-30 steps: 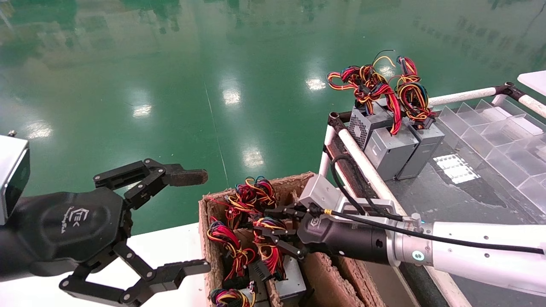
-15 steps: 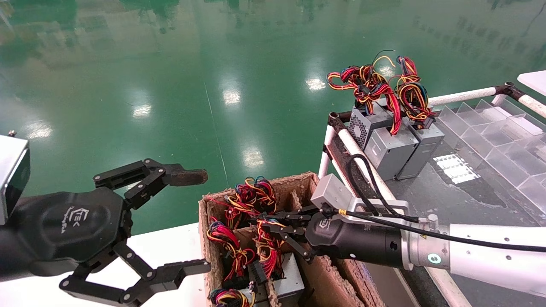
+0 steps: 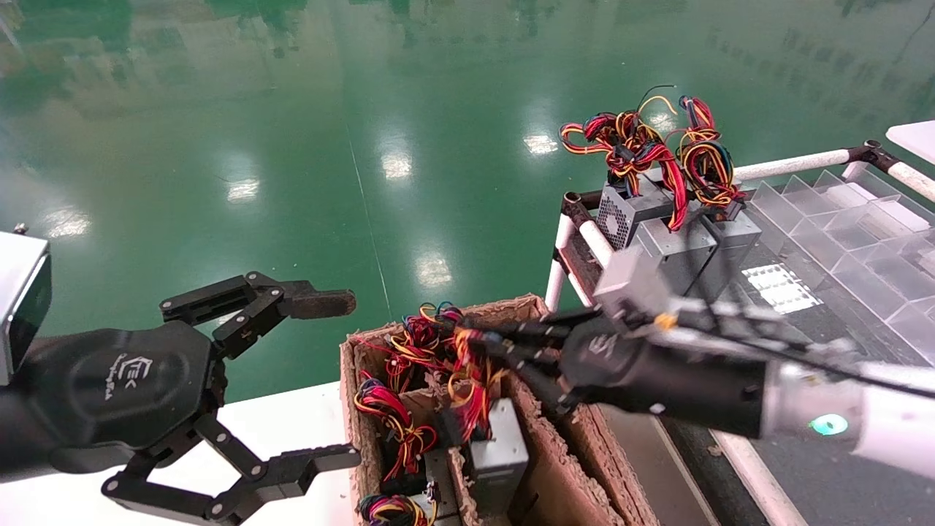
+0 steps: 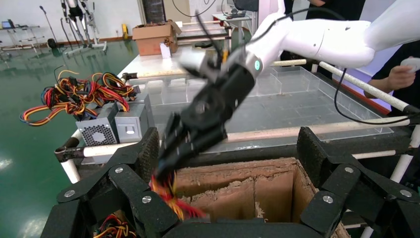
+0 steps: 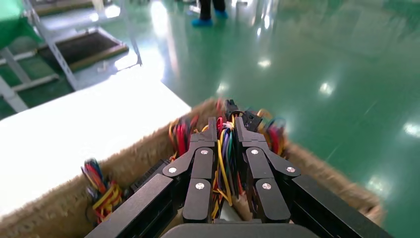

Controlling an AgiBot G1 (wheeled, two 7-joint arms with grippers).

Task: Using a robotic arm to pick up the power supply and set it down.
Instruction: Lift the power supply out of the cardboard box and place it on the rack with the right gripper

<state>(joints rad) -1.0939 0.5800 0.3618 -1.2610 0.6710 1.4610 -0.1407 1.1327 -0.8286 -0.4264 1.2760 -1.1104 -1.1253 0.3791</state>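
A grey power supply hangs partly raised out of the cardboard box, tilted, its coloured wire bundle pulled up. My right gripper is shut on that wire bundle, the wires pinched between its fingers. The left wrist view shows the right gripper above the box with red and yellow wires trailing below it. My left gripper hangs open to the left of the box, holding nothing.
More power supplies with wire loops stand in the box's slots. Three power supplies stand on the dark table to the right, behind a white rail. Clear dividers lie farther right. A white surface lies left of the box.
The right gripper has risen and moved toward the table, drawing the power supply up by its wires. The left arm has not moved.
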